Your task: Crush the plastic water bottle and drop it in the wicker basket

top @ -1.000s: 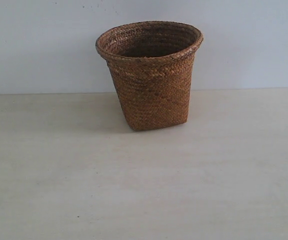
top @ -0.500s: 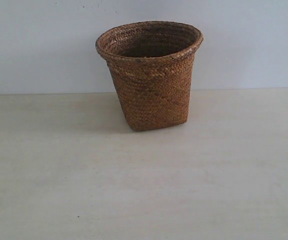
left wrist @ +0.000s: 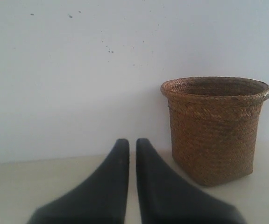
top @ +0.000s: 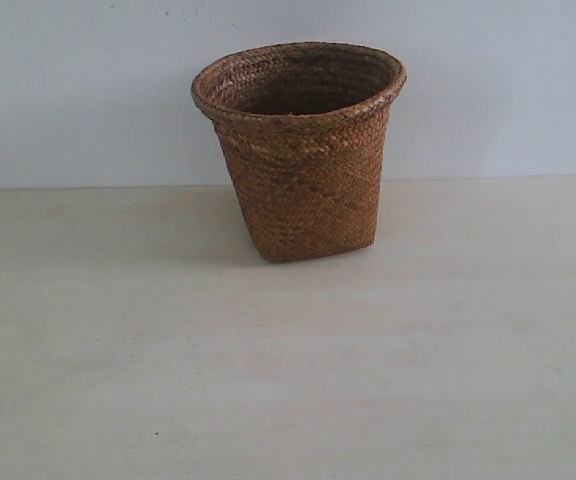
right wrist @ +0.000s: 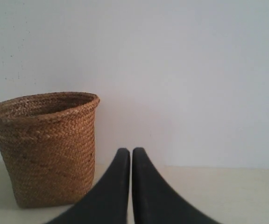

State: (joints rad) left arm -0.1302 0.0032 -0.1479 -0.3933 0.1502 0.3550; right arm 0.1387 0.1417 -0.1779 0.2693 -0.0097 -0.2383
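Observation:
The brown wicker basket (top: 300,150) stands upright at the back middle of the pale table, near the wall. It also shows in the left wrist view (left wrist: 215,128) and the right wrist view (right wrist: 45,147). The plastic water bottle is out of view in every frame; what lies inside the basket is hidden. My left gripper (left wrist: 132,142) is shut with nothing between its black fingers, well short of the basket. My right gripper (right wrist: 131,151) is shut and empty too, off to the basket's other side. Neither gripper appears in the exterior view.
A pale wooden table (top: 288,380) runs to a plain white wall (top: 508,80) right behind the basket. Nothing else stands on the tabletop in these views.

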